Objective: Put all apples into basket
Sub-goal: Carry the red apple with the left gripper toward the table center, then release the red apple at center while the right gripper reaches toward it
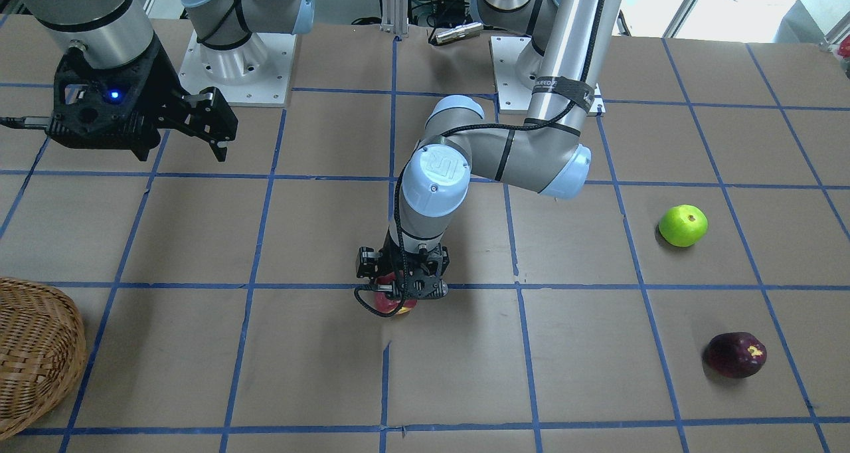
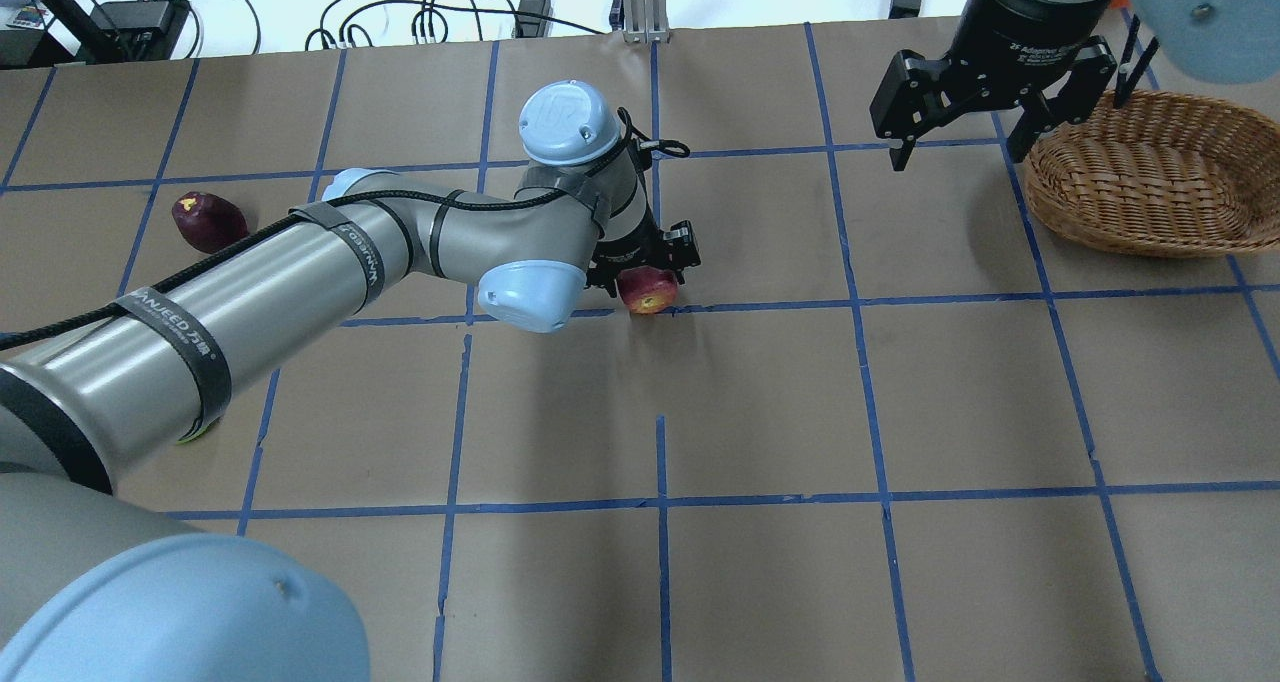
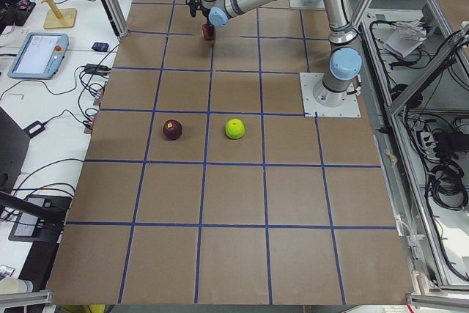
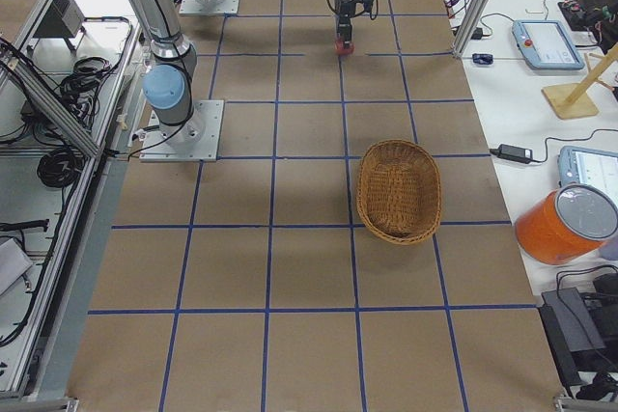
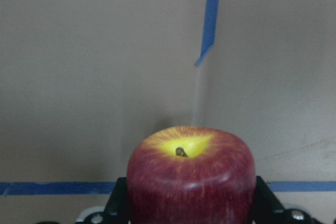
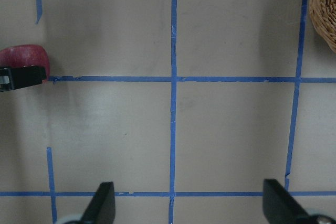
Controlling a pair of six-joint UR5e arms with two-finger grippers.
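The red apple [image 5: 190, 174] sat mid-table [image 1: 199, 240], on the surface or barely off it, with the left gripper [image 1: 397, 296] opening at its sides. That looked like a release. The basket [image 2: 1150, 177] sat well apart, beside the wide-spread right gripper [image 2: 957, 157]. The green apple [image 1: 683, 225] and maroon apple [image 1: 735, 355] waited.

The brown table [image 1: 199, 240], gridded with blue tape [image 1: 265, 177], carries a wicker basket [image 1: 33, 353] at one end, a green apple [image 1: 682, 225] and a dark maroon apple [image 1: 735, 355] toward the other, and a red apple [image 2: 648, 290] at a tape line near the middle.
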